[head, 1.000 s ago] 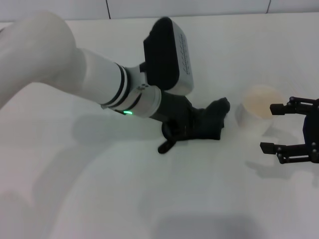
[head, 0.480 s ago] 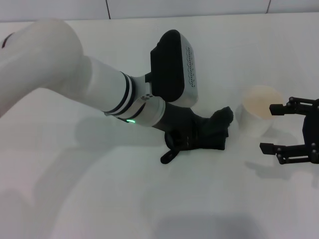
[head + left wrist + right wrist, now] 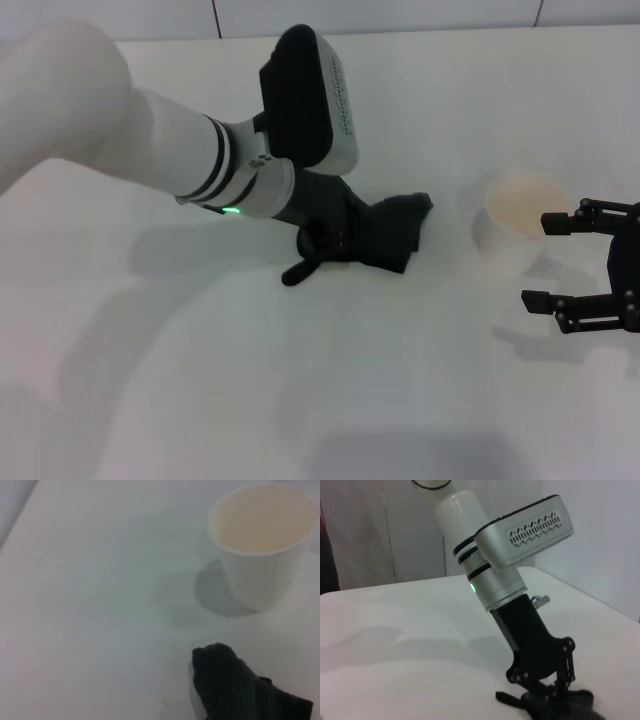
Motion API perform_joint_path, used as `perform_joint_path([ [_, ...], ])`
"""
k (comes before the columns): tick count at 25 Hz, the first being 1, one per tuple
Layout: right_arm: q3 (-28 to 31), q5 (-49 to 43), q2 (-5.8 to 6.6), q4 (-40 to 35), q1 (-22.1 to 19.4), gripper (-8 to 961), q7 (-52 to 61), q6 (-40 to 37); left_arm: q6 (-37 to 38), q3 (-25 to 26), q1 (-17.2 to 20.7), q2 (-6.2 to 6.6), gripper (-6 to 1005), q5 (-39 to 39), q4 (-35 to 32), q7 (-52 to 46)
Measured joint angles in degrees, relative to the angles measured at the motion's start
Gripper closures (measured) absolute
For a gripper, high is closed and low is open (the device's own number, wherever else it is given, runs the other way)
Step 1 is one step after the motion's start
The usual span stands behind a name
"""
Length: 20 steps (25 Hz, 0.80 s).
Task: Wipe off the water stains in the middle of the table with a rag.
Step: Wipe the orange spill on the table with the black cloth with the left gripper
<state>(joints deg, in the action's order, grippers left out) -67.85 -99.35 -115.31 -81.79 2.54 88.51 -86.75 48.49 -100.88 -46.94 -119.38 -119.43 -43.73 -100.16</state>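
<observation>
Rag pinned under the left gripper near the middle of the table

Rag point(image 3: 385, 235): a dark green-black cloth with a soft, nubbly pile, bunched into folds. It lies just right of centre in the head view, on the white table point(image 3: 300, 400), with one rounded corner poking toward the paper cup point(image 3: 515, 230). The left wrist view shows that same corner point(image 3: 235, 690) at the lower right of the frame, resting on the table surface point(image 3: 90, 605) and apart from the cup point(image 3: 262, 545).

The left gripper point(image 3: 330, 240) presses down onto the cloth's near end; its black fingers are drawn together into the fabric, gripping it. In the right wrist view the gripper point(image 3: 547, 690) stands over the dark cloth point(image 3: 570, 707) at the lower right, its linkage folded in.

The right gripper point(image 3: 565, 260) sits at the right edge of the head view, just beside the cup, its two fingers spread wide with nothing between them.

No orange-brown blotch can be made out on the table. A green light glows on the left arm's wrist ring. No brand, label or writing is readable anywhere; the wrist housing shows only a row of vent slots.
</observation>
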Motion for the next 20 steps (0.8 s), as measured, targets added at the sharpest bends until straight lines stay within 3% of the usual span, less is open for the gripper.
perform_joint_path([
  [6, 0.0, 0.03, 0.0, 0.04, 0.0, 95, 0.0, 0.04, -0.49, 3.36, 0.37, -0.09, 933, -3.51, 0.34, -0.18],
  [20, 0.0, 0.04, 0.0, 0.31, 0.0, 95, -0.03, 0.43, -1.37, 4.27, 0.16, 0.01, 933, -3.71, 0.93, -0.08],
])
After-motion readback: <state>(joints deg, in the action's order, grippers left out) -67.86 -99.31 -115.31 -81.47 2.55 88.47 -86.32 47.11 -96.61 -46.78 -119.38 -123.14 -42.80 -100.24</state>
